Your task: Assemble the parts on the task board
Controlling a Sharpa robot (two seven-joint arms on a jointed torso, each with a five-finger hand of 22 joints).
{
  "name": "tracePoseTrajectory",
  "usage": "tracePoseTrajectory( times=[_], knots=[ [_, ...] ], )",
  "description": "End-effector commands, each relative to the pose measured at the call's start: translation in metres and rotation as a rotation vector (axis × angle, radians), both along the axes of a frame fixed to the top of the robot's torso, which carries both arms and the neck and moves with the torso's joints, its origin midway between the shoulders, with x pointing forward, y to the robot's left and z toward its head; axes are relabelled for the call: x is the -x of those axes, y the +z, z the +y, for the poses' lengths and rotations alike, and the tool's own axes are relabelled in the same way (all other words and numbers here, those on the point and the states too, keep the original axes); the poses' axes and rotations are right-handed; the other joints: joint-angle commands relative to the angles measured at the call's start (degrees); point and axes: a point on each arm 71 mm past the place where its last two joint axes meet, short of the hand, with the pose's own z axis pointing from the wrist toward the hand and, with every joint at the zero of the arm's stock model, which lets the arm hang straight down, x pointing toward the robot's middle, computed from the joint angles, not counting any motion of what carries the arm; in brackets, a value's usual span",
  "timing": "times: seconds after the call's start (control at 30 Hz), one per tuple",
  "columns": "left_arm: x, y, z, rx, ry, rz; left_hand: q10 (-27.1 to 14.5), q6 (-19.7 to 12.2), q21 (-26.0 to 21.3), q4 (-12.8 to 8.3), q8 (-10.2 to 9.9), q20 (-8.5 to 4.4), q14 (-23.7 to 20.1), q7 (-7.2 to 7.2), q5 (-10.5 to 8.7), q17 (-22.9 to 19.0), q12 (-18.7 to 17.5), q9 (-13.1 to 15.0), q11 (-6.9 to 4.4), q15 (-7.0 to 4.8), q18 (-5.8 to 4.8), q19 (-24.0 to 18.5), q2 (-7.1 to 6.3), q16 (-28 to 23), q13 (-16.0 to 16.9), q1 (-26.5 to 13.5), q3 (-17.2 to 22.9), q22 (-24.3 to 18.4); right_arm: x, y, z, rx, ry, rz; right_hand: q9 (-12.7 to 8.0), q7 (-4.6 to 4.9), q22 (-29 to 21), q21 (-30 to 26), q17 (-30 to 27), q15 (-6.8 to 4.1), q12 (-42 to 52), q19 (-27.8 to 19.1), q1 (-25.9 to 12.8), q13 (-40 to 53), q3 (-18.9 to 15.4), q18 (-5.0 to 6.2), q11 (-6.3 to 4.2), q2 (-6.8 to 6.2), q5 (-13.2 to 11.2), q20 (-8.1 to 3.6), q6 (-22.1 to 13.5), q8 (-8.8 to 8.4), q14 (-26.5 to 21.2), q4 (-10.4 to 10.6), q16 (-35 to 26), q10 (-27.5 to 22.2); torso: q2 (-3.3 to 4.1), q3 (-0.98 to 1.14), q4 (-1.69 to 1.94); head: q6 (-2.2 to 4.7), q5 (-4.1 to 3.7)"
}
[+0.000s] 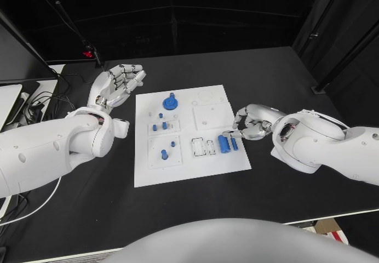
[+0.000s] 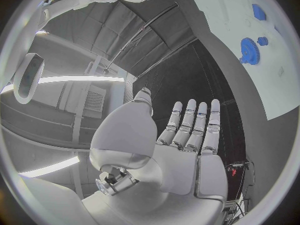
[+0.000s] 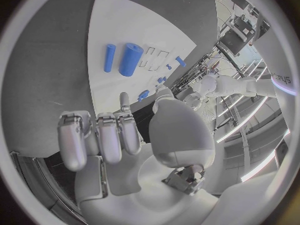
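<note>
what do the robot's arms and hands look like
Both arms are glossy white with bulky rounded shells. Each ends in a silver metallic many-fingered hand: the left hand and the right hand. The fingers are segmented, with paler pads along their inner faces, and the palm is smooth and domed.

Black table [image 1: 276, 82], matte top. White task board [image 1: 189, 164] lies flat on it, approx mid-table, long side running away from robot. Cables [image 1: 44, 101] trail over table's far left corner, beside a pale box [image 1: 10, 101] at the edge.
</note>
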Motion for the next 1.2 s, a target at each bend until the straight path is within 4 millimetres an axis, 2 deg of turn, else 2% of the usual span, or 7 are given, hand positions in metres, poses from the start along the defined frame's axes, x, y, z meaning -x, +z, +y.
tracePoseTrajectory(
  times=[0.03, 0.2, 0.47, 0.63, 0.73, 1.2],
  knots=[
    [0.002, 0.005, -0.001, 0.02, -0.027, -0.068, -0.5, -0.5, 0.4, 0.0, 0.3, 0.0, -0.5, 7.59, 0.24, -0.1, 0.2, -0.1, 0.09, -0.03, -0.76, 0.5, 0.57, 0.2, -0.1, 0.0, -0.3, -0.1, 0.0, -0.002, 0.002, 0.098, -0.012, -0.011, -0.1, -0.06, 15.1, 0.2, 15.1, -0.29, 0.1, 6.0, -0.2, 15.1, 0.4, -0.83, -0.34, -0.34, 0.2, -0.42, 0.4, -0.01, 5.9, 0.1, 0.1, 5.9, 0.0, 0.04, 0.07, 0.02, 0.02],
    [0.002, 0.004, 0.0, 0.02, -0.026, -0.067, -0.5, -0.5, 0.4, 0.0, 0.3, 0.0, -0.5, 7.59, 0.24, -0.1, 0.2, -0.1, 0.09, -0.03, -0.76, 0.5, 0.58, 0.2, -0.1, 0.0, -0.3, -0.1, 0.0, -0.008, 0.008, 0.131, -0.006, 0.007, -0.2, -0.07, 15.1, 0.2, 15.1, -0.32, 0.1, 6.0, -0.1, 15.1, 0.8, -0.83, -0.38, -0.33, 0.0, -0.46, 0.4, -0.35, 5.9, 0.0, 0.1, 5.9, -0.03, 0.06, 0.01, 0.02, 0.19],
    [0.002, 0.003, 0.001, 0.02, -0.025, -0.064, -0.5, -0.6, 0.4, 0.0, 0.3, 0.0, -0.5, 7.59, 0.27, -0.1, 0.2, -0.1, 0.1, -0.03, -0.76, 0.5, 0.61, 0.2, -0.1, 0.0, -0.3, -0.1, -0.002, -0.013, 0.013, 0.186, -0.001, 0.029, -0.5, -0.06, 15.1, 0.2, 15.1, -0.29, 0.1, 6.0, -0.3, 15.1, 1.4, -0.83, -0.38, 0.07, -1.0, -0.46, 0.6, -0.95, 5.9, 0.1, 0.1, 5.9, -0.03, 0.07, 0.11, 0.02, -0.11],
    [0.002, 0.003, 0.002, 0.02, -0.025, -0.062, -0.5, -0.6, 0.4, 0.0, 0.3, 0.0, -0.5, 7.59, 0.27, -0.1, 0.2, -0.1, 0.1, -0.03, -0.76, 0.5, 0.61, 0.2, -0.1, 0.0, -0.3, -0.1, -0.004, -0.016, 0.017, 0.193, 0.009, 0.037, -0.6, -0.08, 15.1, 0.2, 15.1, -0.28, 0.1, 6.0, -0.4, 15.1, 1.6, -0.83, -0.39, 0.4, -1.1, -0.46, 0.7, -1.15, 5.9, 0.0, 0.1, 5.9, -0.06, 0.03, 0.0, 0.02, 0.06],
    [0.003, 0.002, 0.002, 0.02, -0.026, -0.062, -0.5, -0.6, 0.4, 0.0, 0.3, 0.0, -0.5, 7.59, 0.27, -0.1, 0.2, -0.1, 0.1, -0.03, -0.76, 0.5, 0.61, 0.2, -0.1, 0.0, -0.3, -0.1, -0.004, -0.019, 0.02, 0.196, 0.014, 0.047, -0.7, -0.09, 15.1, 0.2, 15.1, -0.28, 0.1, 6.0, -0.3, 15.1, 1.7, -0.83, -0.39, 0.54, -1.2, -0.45, 0.7, -1.27, 5.9, 0.0, 0.1, 5.9, -0.06, 0.03, 0.15, 0.02, -0.05],
    [0.003, 0.002, 0.003, 0.019, -0.023, -0.061, -0.6, -0.7, 0.4, 0.0, 0.3, 0.0, -0.6, 7.6, 0.32, -0.2, 0.3, -0.1, 0.11, -0.02, -0.78, 0.4, 0.71, 0.3, -0.1, 0.1, -0.4, -0.2, -0.005, -0.028, 0.025, 0.21, 0.026, 0.09, -0.9, -0.13, 15.1, 0.2, 15.1, -0.28, 0.1, 6.0, -0.5, 15.1, 1.9, -0.83, -0.43, 1.34, -1.6, -0.44, 1.1, -1.61, 5.9, 0.0, 0.1, 5.9, -0.1, -0.02, 0.1, 0.02, 0.5]
  ],
)
